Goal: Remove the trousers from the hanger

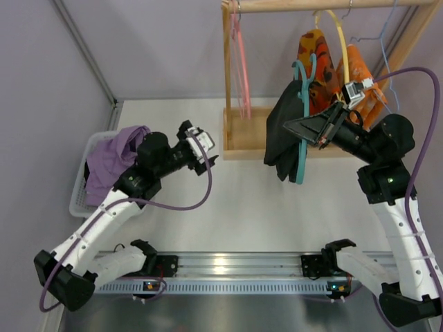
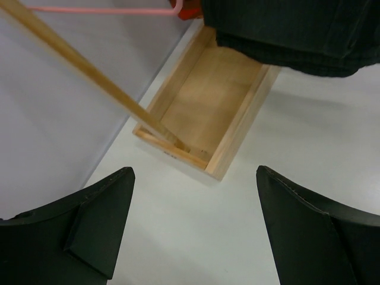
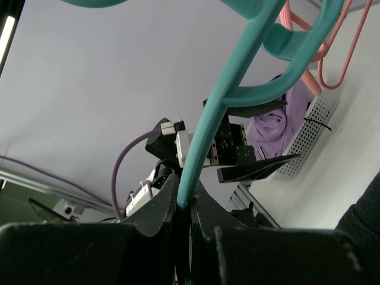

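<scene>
Black trousers (image 1: 282, 131) hang folded over a teal hanger (image 1: 302, 160), in front of the wooden rack. My right gripper (image 1: 296, 127) is shut on the teal hanger (image 3: 237, 71), whose thin bar is pinched between its jaws (image 3: 185, 196). A dark edge of the trousers (image 3: 363, 221) shows at the lower right there. My left gripper (image 1: 205, 146) is open and holds nothing. It hovers left of the trousers, near the rack's base. In the left wrist view the open gripper (image 2: 195, 172) faces the trousers' hem (image 2: 285, 35) above the base.
The rack's wooden base box (image 1: 235, 142) and upright post (image 2: 77, 59) stand close to my left gripper. A pink hanger (image 1: 241, 62) and orange garments (image 1: 325, 69) on other hangers hang from the rail. A white basket (image 1: 82, 190) holding purple cloth (image 1: 114, 155) sits at the left.
</scene>
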Robot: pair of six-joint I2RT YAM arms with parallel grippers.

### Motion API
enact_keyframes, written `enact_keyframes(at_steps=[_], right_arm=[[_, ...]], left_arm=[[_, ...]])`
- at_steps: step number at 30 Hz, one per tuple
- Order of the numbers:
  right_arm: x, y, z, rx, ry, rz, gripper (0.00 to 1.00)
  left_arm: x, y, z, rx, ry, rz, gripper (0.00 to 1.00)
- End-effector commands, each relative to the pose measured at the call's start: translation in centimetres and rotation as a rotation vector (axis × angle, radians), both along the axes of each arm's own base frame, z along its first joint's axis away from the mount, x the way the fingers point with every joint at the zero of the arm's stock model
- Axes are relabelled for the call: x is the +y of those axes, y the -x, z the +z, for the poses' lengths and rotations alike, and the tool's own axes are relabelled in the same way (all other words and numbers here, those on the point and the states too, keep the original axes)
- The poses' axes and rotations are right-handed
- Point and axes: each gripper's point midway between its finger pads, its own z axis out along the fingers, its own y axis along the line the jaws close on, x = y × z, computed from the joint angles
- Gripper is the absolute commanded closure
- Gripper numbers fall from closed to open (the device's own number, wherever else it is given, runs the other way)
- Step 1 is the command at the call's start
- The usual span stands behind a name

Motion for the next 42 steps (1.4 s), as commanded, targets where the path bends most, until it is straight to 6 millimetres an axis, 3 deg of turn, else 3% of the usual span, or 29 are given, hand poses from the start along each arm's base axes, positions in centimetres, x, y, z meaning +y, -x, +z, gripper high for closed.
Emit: enact_keyframes(at_steps=[1,2,3,7,8,9,10,11,12,13,14,20,26,31,38,42], right_arm=[[-1.1,2.9,4.7,-0.281,-0.026,-0.028,1.0],[-1.2,2.9,4.6,-0.271,-0.026,-0.035,1.0],[-1.3,3.0,4.5,-0.271,-0.026,-0.039,1.0],[-1.7,3.1,4.4,-0.252,-0.038,-0.053,1.0],[-1.7,3.1,4.4,-0.246,-0.04,-0.052,1.0],[-1.8,3.1,4.4,-0.24,-0.044,-0.054,1.0],[-1.9,3.1,4.4,-0.23,-0.051,-0.057,1.0],[-1.9,3.1,4.5,-0.227,-0.055,-0.055,1.0],[-1.9,3.2,4.7,-0.223,-0.061,-0.054,1.0],[-2.0,3.3,4.9,-0.216,-0.07,-0.054,1.0],[-2.0,3.3,5.1,-0.216,-0.074,-0.054,1.0],[-2.2,3.7,6.0,-0.2,-0.117,-0.051,1.0],[-2.4,4.3,6.7,-0.192,-0.148,-0.041,1.0],[-2.3,4.8,7.4,-0.175,-0.16,-0.026,1.0],[-2.7,6.5,10.8,-0.23,-0.203,-0.021,1.0],[-2.8,6.7,11.1,-0.228,-0.205,-0.025,1.0]], left_arm=[[-2.0,-0.4,5.7,-0.172,0.152,0.076,0.11],[-3.6,0.7,4.7,-0.168,0.153,0.077,0.14],[-4.4,1.3,5.7,-0.229,0.181,0.064,0.14],[-8.9,5.4,6.3,-0.379,0.192,0.007,0.14],[-10.8,7.5,6.5,-0.391,0.214,-0.049,0.15],[-11.9,7.5,6.2,-0.393,0.206,-0.037,0.17],[-13.0,8.7,7.7,-0.403,0.27,-0.049,0.18],[-13.7,8.8,8.1,-0.395,0.293,-0.037,0.19],[-14.7,8.1,7.2,-0.358,0.292,0.013,0.21],[-15.3,8.0,9.1,-0.353,0.346,0.035,0.22],[-16.8,8.0,8.1,-0.323,0.34,0.039,0.22],[-20.3,8.4,9.6,-0.271,0.466,0.058,0.19],[-21.3,7.3,9.7,-0.268,0.499,0.119,0.2],[-20.9,6.8,9.2,-0.316,0.507,0.147,0.3],[-20.4,5.6,8.4,-0.373,0.483,0.166,0.29],[-20.2,4.3,8.3,-0.374,0.486,0.185,0.27]])
